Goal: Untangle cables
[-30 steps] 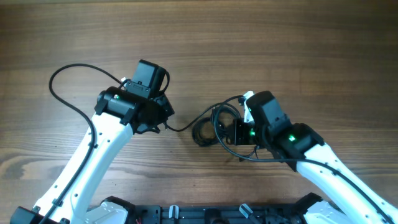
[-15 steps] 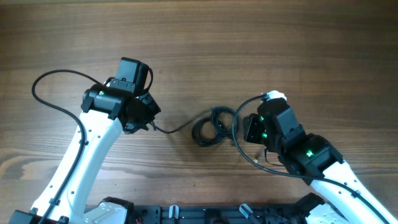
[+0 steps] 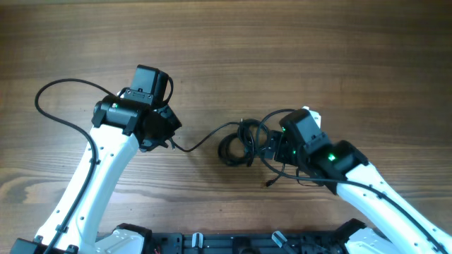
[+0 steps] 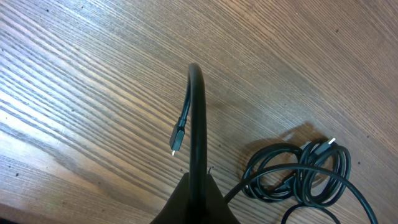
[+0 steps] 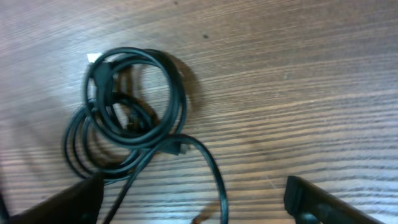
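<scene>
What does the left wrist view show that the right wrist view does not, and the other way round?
Only the left wrist view: the left claw, shut on a cable strand whose plug end hangs beside it. Only the right wrist view: the right claw, open, with a loose strand running between its fingers. Both: the coiled cable bundle on the wooden table.

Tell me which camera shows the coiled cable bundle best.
Right wrist: the cable bundle fills much of the frame, its loops laid out whole, though slightly blurred. Left wrist shows it sharper but smaller, low on the right. Overhead shows it only small and distant.
</scene>
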`<action>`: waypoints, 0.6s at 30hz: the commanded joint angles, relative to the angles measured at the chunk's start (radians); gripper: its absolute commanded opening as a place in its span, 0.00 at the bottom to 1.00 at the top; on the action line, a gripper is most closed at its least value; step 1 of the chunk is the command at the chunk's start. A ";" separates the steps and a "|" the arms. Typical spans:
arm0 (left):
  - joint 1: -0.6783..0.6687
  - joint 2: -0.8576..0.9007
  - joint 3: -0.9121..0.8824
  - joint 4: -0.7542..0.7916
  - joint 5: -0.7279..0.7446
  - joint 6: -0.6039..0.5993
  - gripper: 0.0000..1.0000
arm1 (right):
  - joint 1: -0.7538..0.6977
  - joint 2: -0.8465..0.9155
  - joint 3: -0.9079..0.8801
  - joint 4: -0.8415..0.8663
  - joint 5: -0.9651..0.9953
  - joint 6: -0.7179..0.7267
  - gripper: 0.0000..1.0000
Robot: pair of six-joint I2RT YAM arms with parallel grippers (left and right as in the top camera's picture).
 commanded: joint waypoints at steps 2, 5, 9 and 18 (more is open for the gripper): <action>0.007 0.006 -0.003 -0.004 -0.018 -0.002 0.04 | -0.051 0.028 0.008 -0.019 -0.002 0.001 1.00; 0.007 0.006 -0.003 -0.004 -0.018 -0.002 0.04 | -0.113 0.028 0.008 -0.019 -0.061 -0.108 1.00; 0.007 0.006 -0.003 -0.004 -0.018 -0.002 0.04 | -0.158 0.035 0.000 -0.024 -0.096 -0.190 1.00; 0.007 0.006 -0.003 -0.006 -0.018 -0.002 0.04 | -0.197 0.185 0.000 -0.014 -0.359 -0.433 0.87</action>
